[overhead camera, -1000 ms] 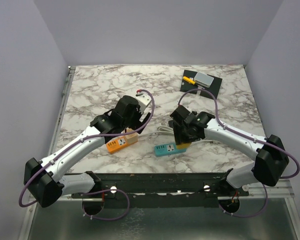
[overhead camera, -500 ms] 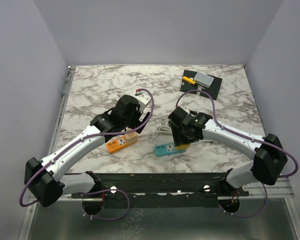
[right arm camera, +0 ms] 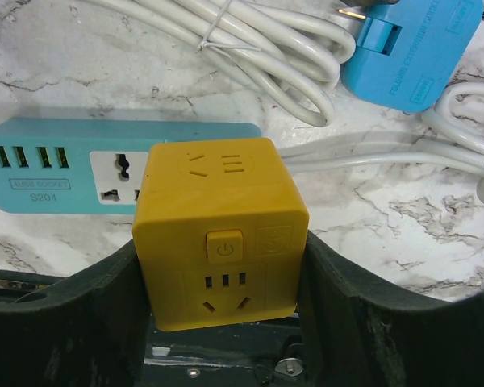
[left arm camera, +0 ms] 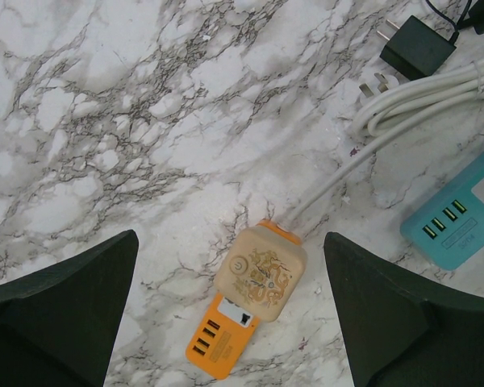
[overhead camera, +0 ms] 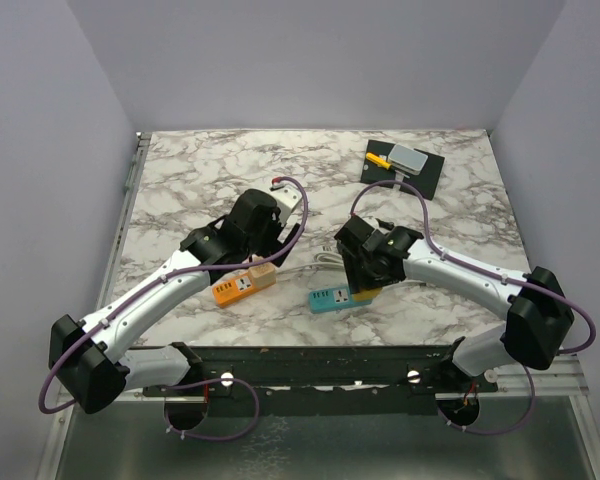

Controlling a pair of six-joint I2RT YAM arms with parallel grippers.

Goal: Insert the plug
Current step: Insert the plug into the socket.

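From above, the left gripper [overhead camera: 264, 258] hangs over the orange power strip [overhead camera: 242, 287] on the marble table [overhead camera: 200, 170], while the right gripper [overhead camera: 364, 284] sits at the right end of the teal power strip [overhead camera: 330, 298], with a white cable [overhead camera: 325, 261] lying between the arms. In the left wrist view, the left gripper's fingers [left arm camera: 60, 314] are spread wide and released, well apart from the beige cube adapter [left arm camera: 260, 274] standing on the orange strip. In the right wrist view, the right gripper's fingers [right arm camera: 73, 314] are clenched on both sides of the yellow cube adapter [right arm camera: 222, 230], which covers the right part of the teal strip; whether its prongs are seated cannot be told.
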